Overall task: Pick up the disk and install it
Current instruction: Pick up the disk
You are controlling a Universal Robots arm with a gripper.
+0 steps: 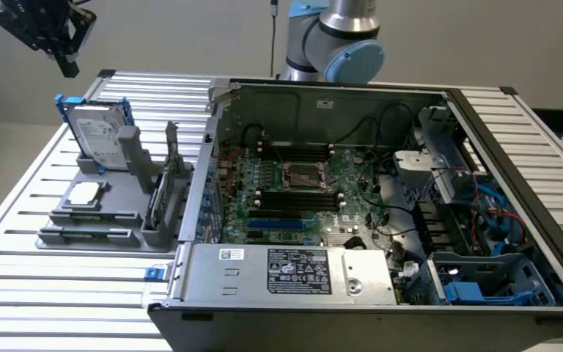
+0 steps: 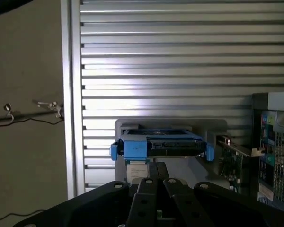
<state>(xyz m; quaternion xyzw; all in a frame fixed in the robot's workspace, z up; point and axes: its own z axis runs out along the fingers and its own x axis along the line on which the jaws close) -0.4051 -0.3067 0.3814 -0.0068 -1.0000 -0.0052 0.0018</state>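
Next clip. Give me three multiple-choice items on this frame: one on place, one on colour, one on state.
1. On which side of the exterior view is the disk? A left; B right; C centre.
2. What colour is the disk's bracket? A red; B yellow; C blue.
3. The gripper is: A shut, empty, clear of the disk; B shut on the disk; C open around the disk.
Answers: 1 A, it stands in the grey holder at that view's left. 2 C, blue frames its edges. 3 A, it is closed with nothing in it, up off the disk.
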